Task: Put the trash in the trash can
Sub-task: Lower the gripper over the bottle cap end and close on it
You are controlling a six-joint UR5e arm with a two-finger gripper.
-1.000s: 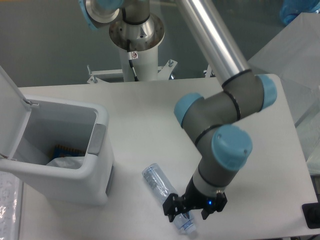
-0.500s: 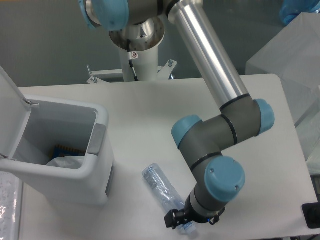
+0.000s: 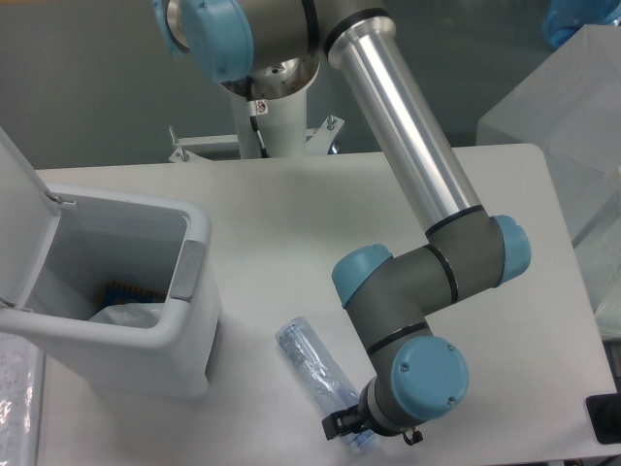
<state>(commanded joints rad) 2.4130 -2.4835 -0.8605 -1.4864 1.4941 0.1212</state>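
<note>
The trash can (image 3: 146, 320) stands lid-up on the surface (image 3: 291, 223), open to receive trash. Right of it lies the bottle (image 3: 312, 364) — its near end under the gripper (image 3: 354, 432), lowered there presumably to grasp, though whether its jaws have closed I cannot tell.

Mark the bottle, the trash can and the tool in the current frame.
plastic bottle (image 3: 312, 367): fixed camera, clear mid-body.
trash can (image 3: 191, 270): fixed camera, grey handle panel on the rim.
tool (image 3: 351, 429): fixed camera, finger end at the bottle's near end.
</note>
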